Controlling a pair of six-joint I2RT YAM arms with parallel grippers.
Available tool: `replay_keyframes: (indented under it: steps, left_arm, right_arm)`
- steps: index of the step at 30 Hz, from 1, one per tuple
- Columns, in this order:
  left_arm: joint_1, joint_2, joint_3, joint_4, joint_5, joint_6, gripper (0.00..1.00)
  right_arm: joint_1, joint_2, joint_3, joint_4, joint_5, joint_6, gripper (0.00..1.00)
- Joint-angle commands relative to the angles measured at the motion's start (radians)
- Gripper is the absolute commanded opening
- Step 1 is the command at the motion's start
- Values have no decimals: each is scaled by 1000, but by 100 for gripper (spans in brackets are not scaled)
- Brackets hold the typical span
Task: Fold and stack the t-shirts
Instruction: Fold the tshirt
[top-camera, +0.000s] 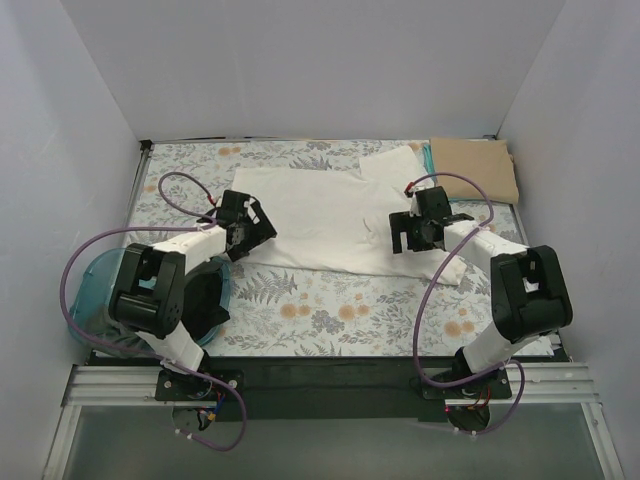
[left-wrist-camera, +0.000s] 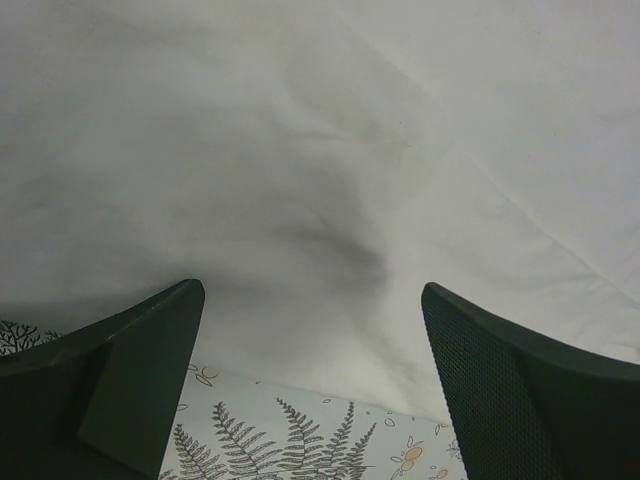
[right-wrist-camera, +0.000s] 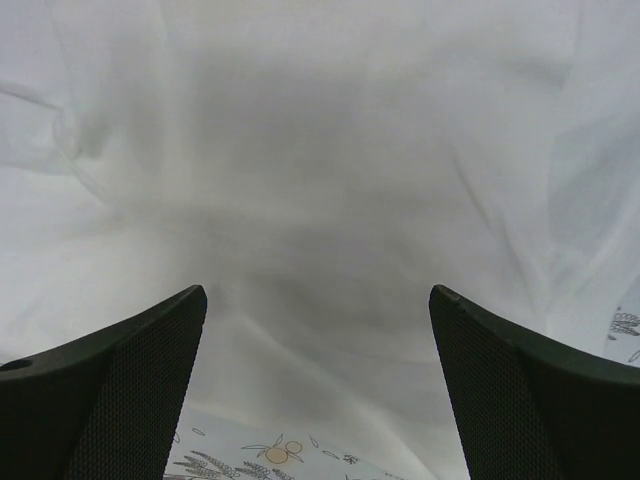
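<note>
Left fingers (left-wrist-camera: 120, 370): spread wide with nothing between them, poised low over the near-left hem of the cream-white t-shirt (top-camera: 320, 222). Its cloth fills the wrist view, and the floral surface (top-camera: 330, 310) shows just below the edge. Right fingers (right-wrist-camera: 110, 385): likewise wide apart and empty, above the near-right part of the same shirt. Whether either pair touches the cloth cannot be told. The shirt lies spread across the middle of the surface, print not visible, with one part lapped over at its far right and a sleeve trailing toward the right arm. Beyond it, in the far right corner, a tan t-shirt (top-camera: 478, 168) rests as a neat rectangle. A teal edge (top-camera: 428, 156) peeps from its left side, seemingly another folded garment beneath. At the near left stands a teal basket (top-camera: 85, 295), its dark contents largely hidden by the left arm. Judged progress: a small stack appears made. The white shirt is at most begun, with its main folds and its placing on the stack left to do, along with anything in the basket.
</note>
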Motion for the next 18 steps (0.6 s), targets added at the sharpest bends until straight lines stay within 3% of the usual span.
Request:
replay_keyframes:
  steps: [1, 11, 18]
  left_arm:
    - [4, -34, -55, -89, -45, -37, 91]
    - [4, -82, -75, -131, -53, -71, 92]
    - [4, -71, 131, -163, -39, -25, 92]
  right_arm:
    - [-1, 6, -12, 46, -36, 18, 98]
    - [-1, 129, 88, 50, -5, -8, 98]
    - [0, 83, 197, 25, 15, -28, 98]
